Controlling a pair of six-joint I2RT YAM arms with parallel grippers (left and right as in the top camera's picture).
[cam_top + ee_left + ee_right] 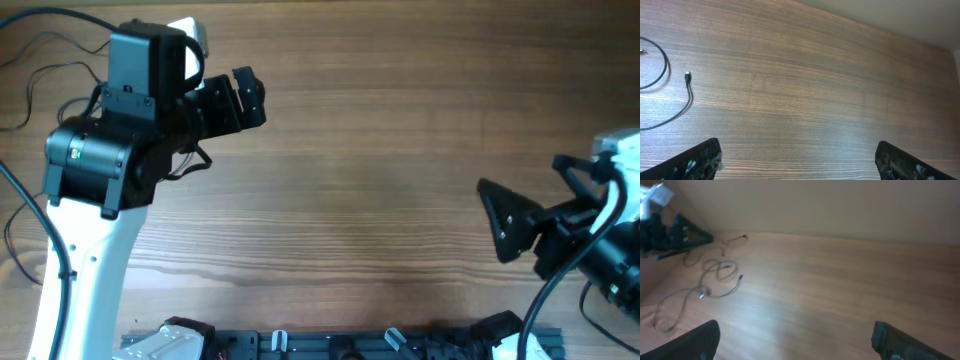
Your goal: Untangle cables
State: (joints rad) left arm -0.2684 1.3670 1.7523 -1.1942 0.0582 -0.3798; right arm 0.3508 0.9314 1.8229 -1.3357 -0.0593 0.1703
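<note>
Overhead view of a matte wood-grain bench (380,150): the left end effector (248,98) and right end effector (495,222), 2 angular black claws, are spread wide and empty, while thin black cables (690,94) with tiny plugs curl loosely at the bench's left edge.

Wood-grain brown desk (380,200), grain running lengthwise. Along its near edge in the overhead view, black rail (350,345) carrying small pale clips. Beyond the far edge, plain pale wall (840,205).
</note>
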